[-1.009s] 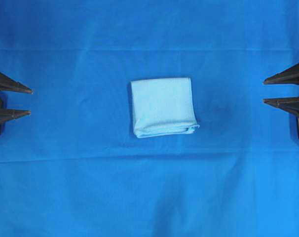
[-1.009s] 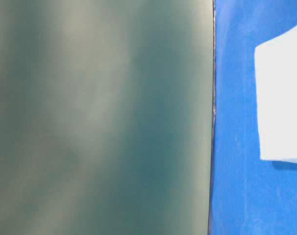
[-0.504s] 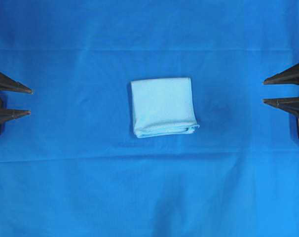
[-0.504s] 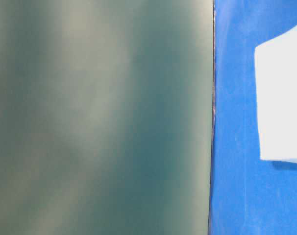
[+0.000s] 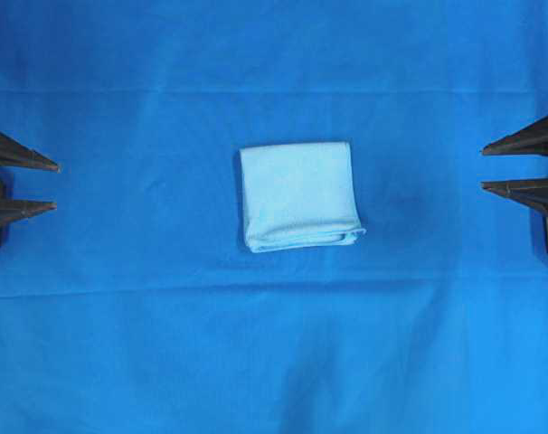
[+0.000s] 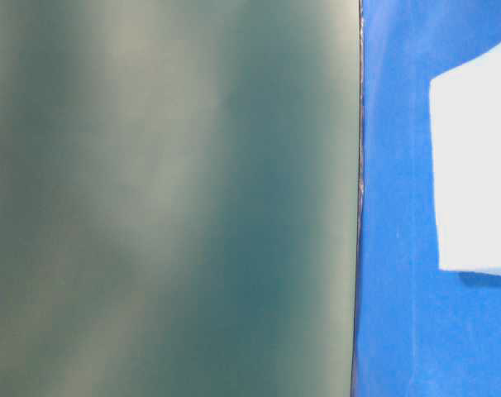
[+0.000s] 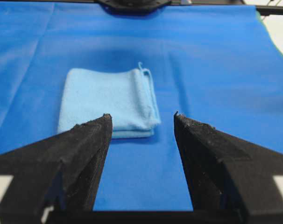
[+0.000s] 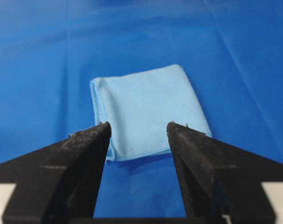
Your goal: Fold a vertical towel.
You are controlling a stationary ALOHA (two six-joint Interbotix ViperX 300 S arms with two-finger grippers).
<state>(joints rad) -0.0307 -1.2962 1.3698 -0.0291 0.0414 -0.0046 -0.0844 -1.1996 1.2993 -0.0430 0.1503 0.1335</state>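
Observation:
The towel (image 5: 299,195) is a pale sky-blue cloth lying folded into a small, nearly square stack at the middle of the deep-blue table covering (image 5: 165,344). Its layered edges show along the near side. Far to its left, at the table's edge, my left gripper (image 5: 55,187) stands open and empty. My right gripper (image 5: 484,166) is open and empty at the right edge. The left wrist view has the towel (image 7: 109,100) beyond the left gripper (image 7: 140,117), apart from it. In the right wrist view the towel (image 8: 148,109) lies beyond the right gripper (image 8: 137,126), also untouched.
The table-level view is mostly filled by a blurred grey-green surface (image 6: 168,198), with a strip of blue covering (image 6: 395,248) and a pale patch that may be the towel (image 6: 474,174) at the right. The covering has faint creases running across it.

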